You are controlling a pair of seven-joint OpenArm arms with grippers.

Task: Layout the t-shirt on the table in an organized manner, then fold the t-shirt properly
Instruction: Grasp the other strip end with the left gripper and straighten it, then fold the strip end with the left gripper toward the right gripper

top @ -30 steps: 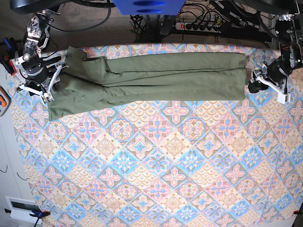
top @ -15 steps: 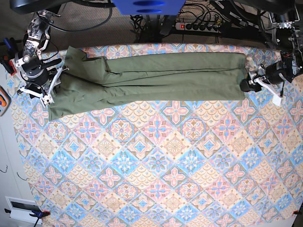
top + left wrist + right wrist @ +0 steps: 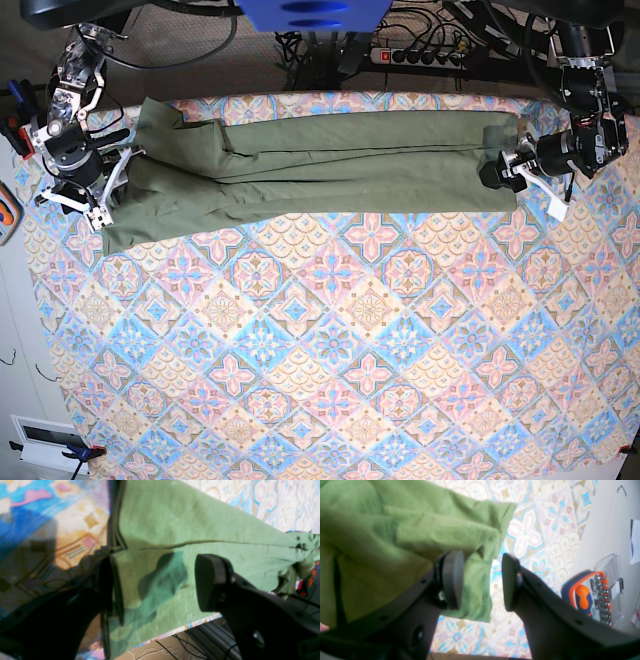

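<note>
Folded lengthwise into a long band, t-shirt [image 3: 320,165] lying across the table [image 3: 330,370] at 12 o'clock. Crosswise folds remaining. Left gripper [image 3: 505,172] spread wide at the hem, both fingers still above. Right gripper [image 3: 92,180] half-open, grasping nothing.

t-shirt [image 3: 320,165] on table [image 3: 330,380] far edge | tools at both ends

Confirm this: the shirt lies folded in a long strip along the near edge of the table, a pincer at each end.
Not the near edge. The base view shows the shirt lying along the table's far edge, by the cables. The rest holds: the left pincer and the right pincer sit at its ends.
</note>
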